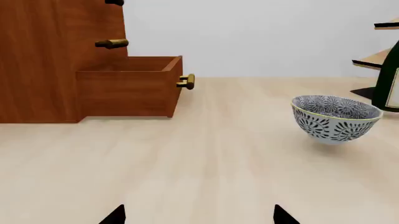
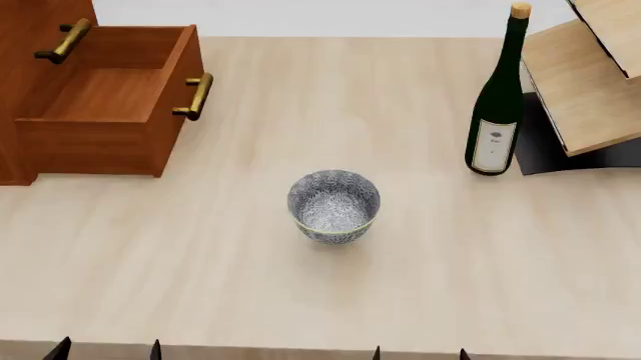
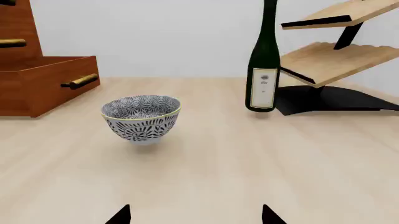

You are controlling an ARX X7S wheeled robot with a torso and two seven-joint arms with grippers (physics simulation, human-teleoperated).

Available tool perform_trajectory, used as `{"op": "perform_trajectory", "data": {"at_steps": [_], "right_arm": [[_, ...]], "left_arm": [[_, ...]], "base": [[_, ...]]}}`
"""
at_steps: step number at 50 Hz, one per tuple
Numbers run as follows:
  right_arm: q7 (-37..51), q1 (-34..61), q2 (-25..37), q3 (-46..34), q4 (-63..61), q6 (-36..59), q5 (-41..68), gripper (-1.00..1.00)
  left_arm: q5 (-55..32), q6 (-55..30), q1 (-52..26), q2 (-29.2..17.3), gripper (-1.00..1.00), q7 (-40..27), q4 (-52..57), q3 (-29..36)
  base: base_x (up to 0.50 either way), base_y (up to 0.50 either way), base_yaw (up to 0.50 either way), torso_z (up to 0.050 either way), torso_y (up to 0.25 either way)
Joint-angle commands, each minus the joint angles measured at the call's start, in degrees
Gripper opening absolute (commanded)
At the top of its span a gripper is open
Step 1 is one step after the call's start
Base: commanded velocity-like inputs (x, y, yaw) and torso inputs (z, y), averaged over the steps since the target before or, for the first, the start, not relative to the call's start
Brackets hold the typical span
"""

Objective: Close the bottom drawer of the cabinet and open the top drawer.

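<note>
The reddish-brown cabinet [image 2: 20, 22] stands at the table's far left. Its bottom drawer [image 2: 100, 97] is pulled out, its inside bare, with a brass handle [image 2: 195, 96] on its front. It also shows in the left wrist view [image 1: 128, 88] and in the right wrist view [image 3: 44, 81]. Of the top drawer only the handle tip [image 1: 114, 2] shows, and it looks pushed in. My left gripper [image 2: 107, 352] and right gripper [image 2: 419, 354] are open and empty at the table's near edge, far from the cabinet.
A patterned blue-grey bowl [image 2: 334, 205] sits mid-table. A dark green bottle [image 2: 498, 105] stands at the right, next to a pale wood shelf [image 2: 581, 82] on a black base. The middle drawer's handle [image 2: 62, 41] sits above the open drawer.
</note>
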Motion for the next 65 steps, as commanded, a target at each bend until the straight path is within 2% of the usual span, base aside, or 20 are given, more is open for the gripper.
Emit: {"op": "perform_trajectory", "data": {"at_steps": [1,16,18,19,21,32,47,55,56,65], "right_arm": [[0.7,0.0,0.5,-0.7,0.0,0.0,0.5,1.00],[2.6,0.3,3.0,-3.7,0.3,-0.1,3.2,1.00],[3.0,0.2,3.2,-3.9,0.2,0.0,3.4,1.00],[3.0,0.2,3.3,-4.1,0.2,0.1,3.5,1.00],[3.3,0.3,3.4,-4.3,0.1,0.2,3.6,1.00],[4.4,-0.2,4.3,-5.5,-1.8,0.9,4.2,1.00],[5.8,0.9,5.7,-6.4,-4.3,3.2,5.0,1.00],[6.9,3.3,7.1,-5.9,-7.4,7.0,5.3,1.00],[7.9,6.5,8.0,-5.0,-11.1,12.6,5.0,1.00],[8.3,9.4,9.4,-3.3,-15.3,17.7,7.0,1.00]], "left_arm": [[-0.6,0.0,0.0,-0.6,1.00,-0.6,0.0,0.6],[-4.0,-2.2,0.4,-2.8,1.00,-2.8,2.1,3.6],[-5.1,-2.5,0.6,-2.9,1.00,-2.9,3.0,3.4],[-8.5,-1.8,1.2,-2.7,1.00,-1.3,4.1,2.8],[-6.7,-2.8,0.8,-3.1,1.00,-2.8,4.4,3.5],[-8.7,-4.0,1.4,-4.1,1.00,-3.9,7.6,4.1],[-7.3,-0.9,0.3,-5.4,1.00,-6.0,11.3,5.4],[-8.6,-2.8,-3.8,-5.9,1.00,-7.5,14.2,4.8],[-11.9,-9.5,-9.3,-7.5,1.00,-6.2,20.2,4.5],[-16.9,-20.7,-18.4,-10.1,1.00,-7.2,26.9,2.6]], "base": [[0.00,0.00,0.00,0.000,0.000],[0.00,0.00,0.00,0.000,0.000],[0.00,0.00,0.00,0.000,0.000],[0.00,0.00,0.00,0.000,0.000],[0.00,0.00,0.00,0.050,0.009],[0.00,0.00,0.00,0.050,0.000],[0.00,0.00,0.00,0.050,0.000],[0.00,0.00,0.00,0.050,0.000],[0.00,0.00,0.00,0.050,0.000],[0.00,0.00,0.00,0.050,0.000]]}}
